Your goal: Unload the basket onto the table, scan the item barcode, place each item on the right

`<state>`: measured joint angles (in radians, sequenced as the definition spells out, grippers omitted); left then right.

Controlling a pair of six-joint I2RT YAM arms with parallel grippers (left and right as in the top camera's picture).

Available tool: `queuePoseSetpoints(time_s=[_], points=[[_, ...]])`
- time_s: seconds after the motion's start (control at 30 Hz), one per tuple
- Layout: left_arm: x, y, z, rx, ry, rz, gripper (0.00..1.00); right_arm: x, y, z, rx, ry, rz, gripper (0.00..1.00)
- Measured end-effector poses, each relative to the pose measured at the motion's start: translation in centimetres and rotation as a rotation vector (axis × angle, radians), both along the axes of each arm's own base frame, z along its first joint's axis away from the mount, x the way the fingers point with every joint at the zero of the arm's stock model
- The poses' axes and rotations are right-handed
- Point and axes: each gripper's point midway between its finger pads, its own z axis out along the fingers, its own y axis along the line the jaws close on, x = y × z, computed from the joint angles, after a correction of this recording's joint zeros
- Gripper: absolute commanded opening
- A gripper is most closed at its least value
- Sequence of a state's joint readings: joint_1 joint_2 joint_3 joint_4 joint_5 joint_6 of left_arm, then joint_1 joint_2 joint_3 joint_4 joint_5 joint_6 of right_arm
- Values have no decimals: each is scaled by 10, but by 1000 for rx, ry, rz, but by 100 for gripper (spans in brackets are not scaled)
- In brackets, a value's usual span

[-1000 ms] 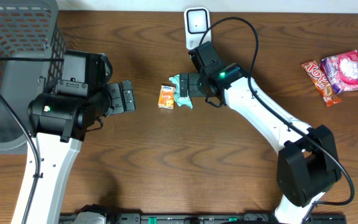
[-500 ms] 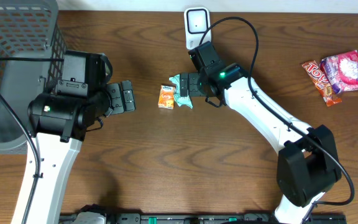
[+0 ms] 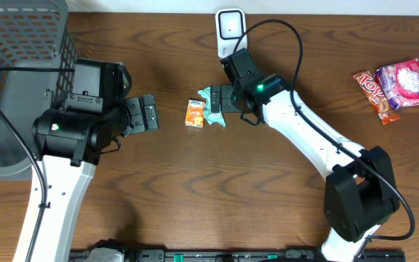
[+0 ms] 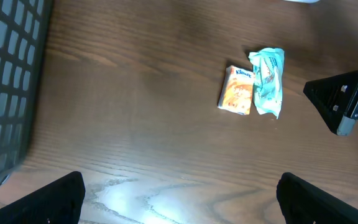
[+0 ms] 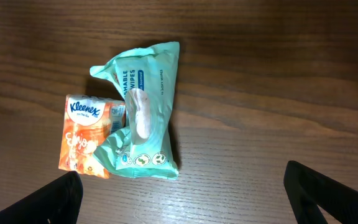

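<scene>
Overhead view: nothing has moved; the right gripper (image 3: 221,98) hovers, jaws spread and empty, above a crinkled mint-green wipes pack (image 5: 143,112) touching a small orange tissue packet (image 5: 86,137); the left gripper (image 3: 148,113) is likewise released. Pickup still pending.

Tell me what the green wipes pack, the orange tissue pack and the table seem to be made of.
Wipes pack: soft plastic film, it seems; creased, slight sheen. Tissue pack: probably thin printed plastic wrap. Table: wood or wood-look veneer; brown grain lines, soft glare.

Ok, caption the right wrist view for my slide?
Open jaws above a green wipes pack against an orange Kleenex pack on the table.
</scene>
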<state>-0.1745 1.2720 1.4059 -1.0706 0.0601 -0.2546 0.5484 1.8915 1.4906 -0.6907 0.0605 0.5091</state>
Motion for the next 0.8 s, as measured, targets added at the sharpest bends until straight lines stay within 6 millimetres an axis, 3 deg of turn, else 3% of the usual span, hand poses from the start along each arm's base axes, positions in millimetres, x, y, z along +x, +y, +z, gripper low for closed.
queuePoseSetpoints(time_s=[0.8], points=[[0, 0, 0, 0, 0, 0, 98, 9, -2, 4, -13, -43, -18, 99]])
